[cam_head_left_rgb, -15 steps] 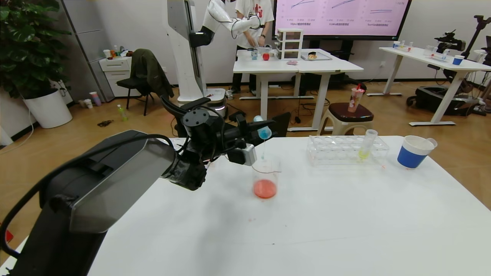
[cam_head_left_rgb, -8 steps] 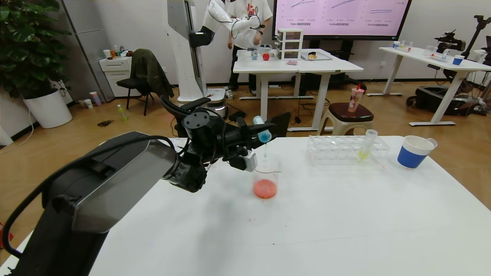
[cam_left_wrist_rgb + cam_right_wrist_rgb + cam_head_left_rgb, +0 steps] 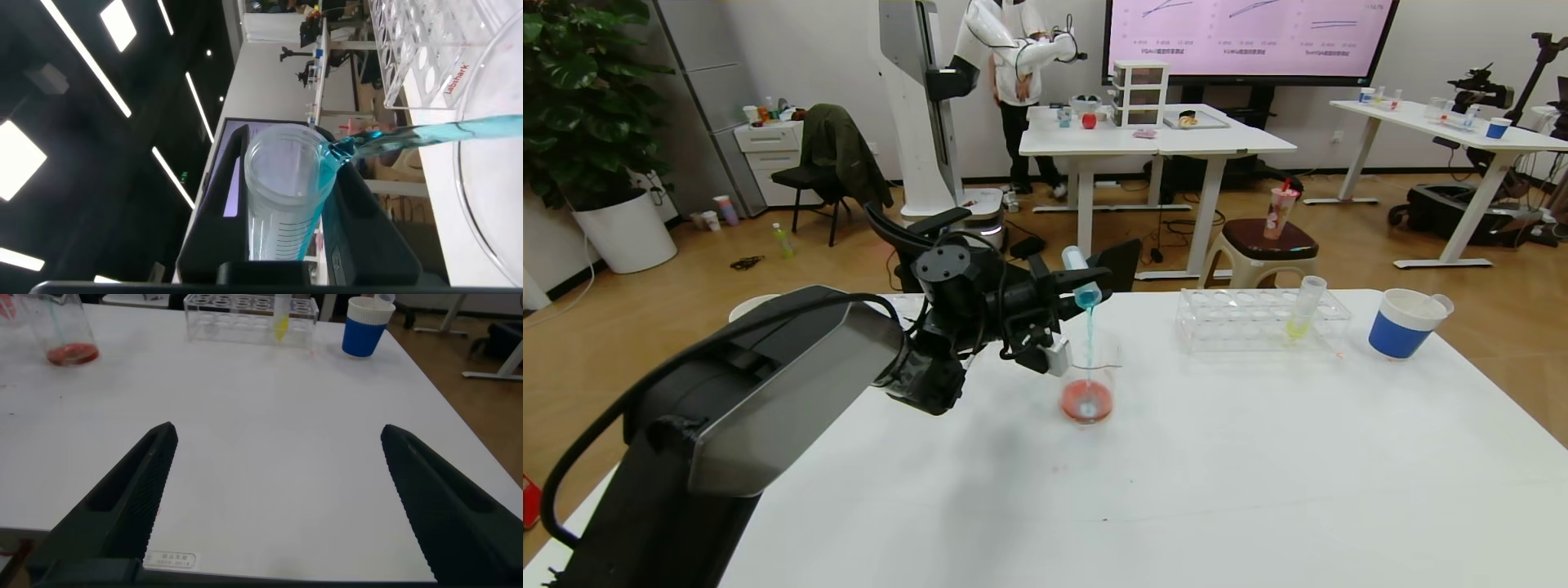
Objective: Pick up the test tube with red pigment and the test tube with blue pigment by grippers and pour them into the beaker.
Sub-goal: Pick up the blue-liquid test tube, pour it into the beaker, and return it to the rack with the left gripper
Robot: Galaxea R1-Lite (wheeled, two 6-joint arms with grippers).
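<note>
Left pincer: black, with a white-grey box. Test tube with blue pigment: clear, cyan-blue liquid, a cyan stream falling from it. Beaker: clear glass, red-orange liquid at the bottom. Rack: clear, holding a tube with yellow-green liquid. Paper cup: blue and white. Worktop: white. Right pincer: black.

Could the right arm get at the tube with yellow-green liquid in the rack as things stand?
Probably yes. The right gripper is open, holds nothing, and only bare table lies between it and the yellow-green tube upright in the rack. The left gripper is off at the beaker.
</note>
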